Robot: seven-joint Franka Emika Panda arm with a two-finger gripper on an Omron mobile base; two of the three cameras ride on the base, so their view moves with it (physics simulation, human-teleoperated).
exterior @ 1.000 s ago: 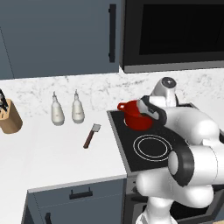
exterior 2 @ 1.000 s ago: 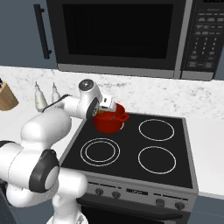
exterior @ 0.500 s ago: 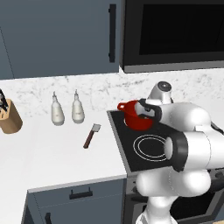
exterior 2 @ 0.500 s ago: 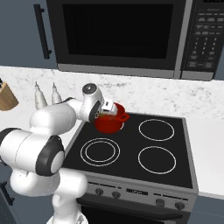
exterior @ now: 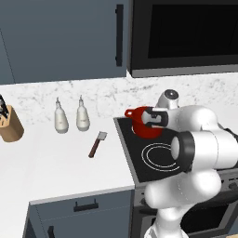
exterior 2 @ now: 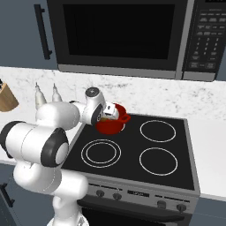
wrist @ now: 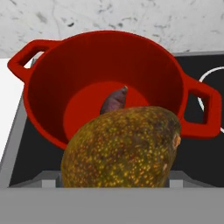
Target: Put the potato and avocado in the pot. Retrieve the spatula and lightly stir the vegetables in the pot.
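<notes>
Ochre avocado [wrist: 122, 148] clamped in wide-set gripper [exterior 2: 111, 112], over red pot [wrist: 105, 83], potato [wrist: 113, 101] inside.

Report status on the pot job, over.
Gripper closed on the avocado, poised over the pot. Potato lying in the pot. Spatula on the counter, untouched. Nothing in the way.
</notes>
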